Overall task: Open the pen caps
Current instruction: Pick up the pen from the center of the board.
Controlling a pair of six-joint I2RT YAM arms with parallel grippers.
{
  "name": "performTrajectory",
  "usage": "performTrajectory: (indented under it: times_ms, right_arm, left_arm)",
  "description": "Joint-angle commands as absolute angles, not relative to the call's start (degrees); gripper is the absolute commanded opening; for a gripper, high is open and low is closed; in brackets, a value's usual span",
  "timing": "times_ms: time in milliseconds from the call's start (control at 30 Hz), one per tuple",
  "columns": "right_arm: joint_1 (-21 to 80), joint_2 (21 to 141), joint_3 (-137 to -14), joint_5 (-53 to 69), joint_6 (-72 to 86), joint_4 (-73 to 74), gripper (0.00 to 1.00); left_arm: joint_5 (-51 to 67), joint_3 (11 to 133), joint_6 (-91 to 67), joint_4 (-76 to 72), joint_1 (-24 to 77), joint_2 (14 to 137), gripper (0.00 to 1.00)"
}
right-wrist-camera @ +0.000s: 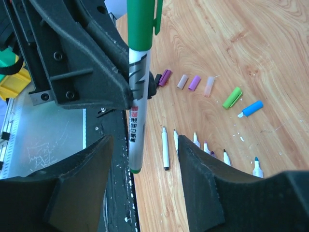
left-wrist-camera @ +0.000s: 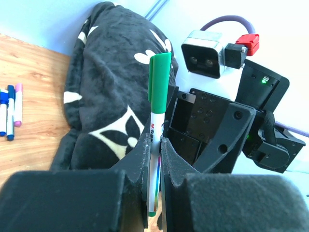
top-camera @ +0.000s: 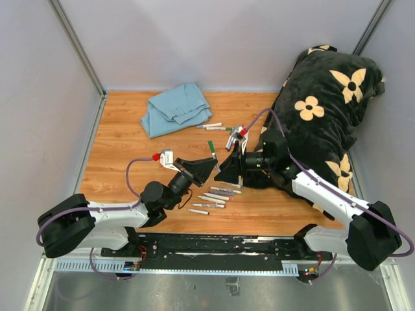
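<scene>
A: Where is the green cap sitting?
B: Atop the green marker that the left jaws are pinching; the right jaws are hanging spread either side of that marker.

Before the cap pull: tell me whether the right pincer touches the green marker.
Apart. Right wrist view: the green marker stands inside the open right pincer, gaps both sides.

Robot lab test cell. Evidence: plain grey panel walls framed by aluminium posts from 9 round to 3 o'clock; wooden surface at centre; black mounting rail at 6 o'clock carrying the left arm and right arm, with purple cabling exposed.
</scene>
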State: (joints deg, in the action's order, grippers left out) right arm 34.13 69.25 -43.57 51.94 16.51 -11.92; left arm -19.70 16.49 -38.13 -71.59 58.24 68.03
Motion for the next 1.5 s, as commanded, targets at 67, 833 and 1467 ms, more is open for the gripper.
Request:
performTrajectory:
  times_ms: [67,833,1467]
  right_arm:
    - [34.83,70.49,-47.73,52.71,16.47,-9.34,0.43]
    - [30.5,77.02,-62.59,56.74,-27.47,30.14,0.01]
    - [30.48,79.57,-63.32,48.55,-23.66,28.35,0.01]
  left_arm:
    - [-19.84,19.06,-37.36,-75.15,59.04,70.07,0.0]
    - [-21.62,23.21,-25.34,-42.81,58.52,45.44,0.98]
    - [-33.69,38.76,-52.09,-15.0,58.49,58.93,0.54]
